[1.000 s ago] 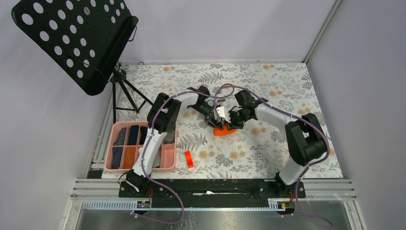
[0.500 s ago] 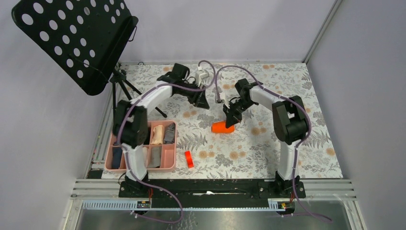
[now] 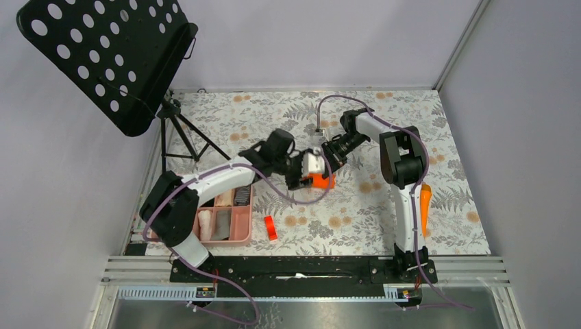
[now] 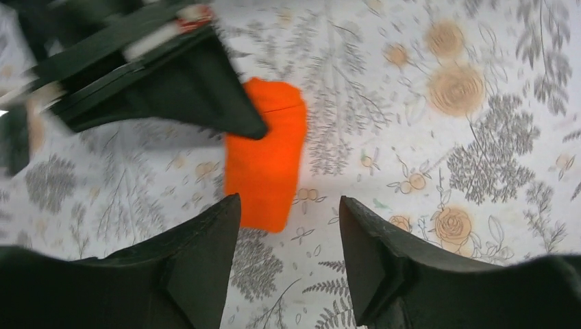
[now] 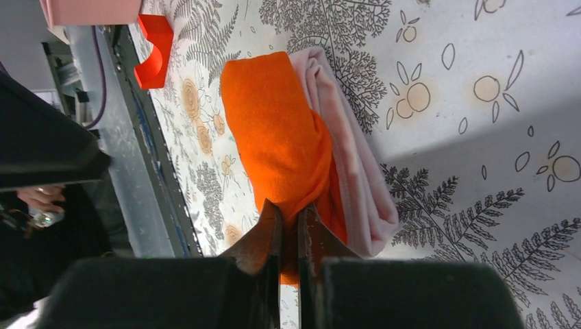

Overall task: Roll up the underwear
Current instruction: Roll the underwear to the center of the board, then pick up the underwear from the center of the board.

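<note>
From above, both arms met near the middle of the flowered worktop (image 3: 356, 219). The orange underwear (image 3: 319, 181) lay there as a small bundle. The left pincer (image 3: 301, 177) sat at its left edge and the right pincer (image 3: 327, 162) came in from the far right. Whether either was apart or together could not be read from here. This view showed the pink tray (image 3: 236, 223) of sorted cloths by the left arm, partly covered by that arm. It also showed the black music stand (image 3: 103, 55) at the far left corner and an orange tapered object (image 3: 425, 202) beside the right arm. A red block (image 3: 270, 227) lay right of the tray.

The left wrist view showed the left pincer (image 4: 288, 205) with its fingers well apart and nothing between them. The orange underwear (image 4: 267, 161) lay flat just beyond its tips. The blurred right pincer (image 4: 250, 127) touched the cloth's upper left edge.

The right wrist view showed the right pincer (image 5: 288, 218) pressed together on a fold of the orange underwear (image 5: 277, 137). Only here did a pale pink cloth (image 5: 356, 185) show, lying against the orange roll. Whether it was a separate garment could not be told. The red block (image 5: 154, 51) and a corner of the tray (image 5: 89, 10) showed at the upper left.
</note>
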`<state>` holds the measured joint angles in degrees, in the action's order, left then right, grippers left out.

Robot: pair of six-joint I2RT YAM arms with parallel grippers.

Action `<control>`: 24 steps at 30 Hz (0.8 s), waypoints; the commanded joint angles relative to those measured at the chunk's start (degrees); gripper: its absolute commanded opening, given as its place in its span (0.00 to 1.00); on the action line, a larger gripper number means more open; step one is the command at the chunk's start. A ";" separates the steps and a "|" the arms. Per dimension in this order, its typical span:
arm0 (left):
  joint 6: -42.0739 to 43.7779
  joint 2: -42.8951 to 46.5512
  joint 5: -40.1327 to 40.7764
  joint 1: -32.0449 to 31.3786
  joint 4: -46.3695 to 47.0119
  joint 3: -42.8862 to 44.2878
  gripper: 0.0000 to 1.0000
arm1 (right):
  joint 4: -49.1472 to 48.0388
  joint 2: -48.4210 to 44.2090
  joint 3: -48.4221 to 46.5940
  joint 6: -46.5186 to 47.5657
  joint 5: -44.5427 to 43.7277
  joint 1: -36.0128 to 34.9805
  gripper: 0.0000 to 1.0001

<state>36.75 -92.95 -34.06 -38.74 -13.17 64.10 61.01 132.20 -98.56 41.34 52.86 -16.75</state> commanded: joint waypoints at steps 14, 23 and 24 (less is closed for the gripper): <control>26.75 -10.31 13.73 -9.17 18.45 -6.29 0.67 | 3.64 12.96 -7.31 -3.22 -9.67 1.02 0.00; 30.24 -15.25 16.99 -9.65 25.85 -8.71 0.68 | 7.27 15.00 -9.77 -1.72 -8.56 1.11 0.00; 30.94 -16.35 17.80 -9.68 25.83 -8.46 0.68 | 7.89 15.28 -10.14 -1.32 -8.33 1.11 0.00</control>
<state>63.61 -105.67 -19.68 -48.07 9.30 55.46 71.33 141.82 -108.90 35.11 55.81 -15.03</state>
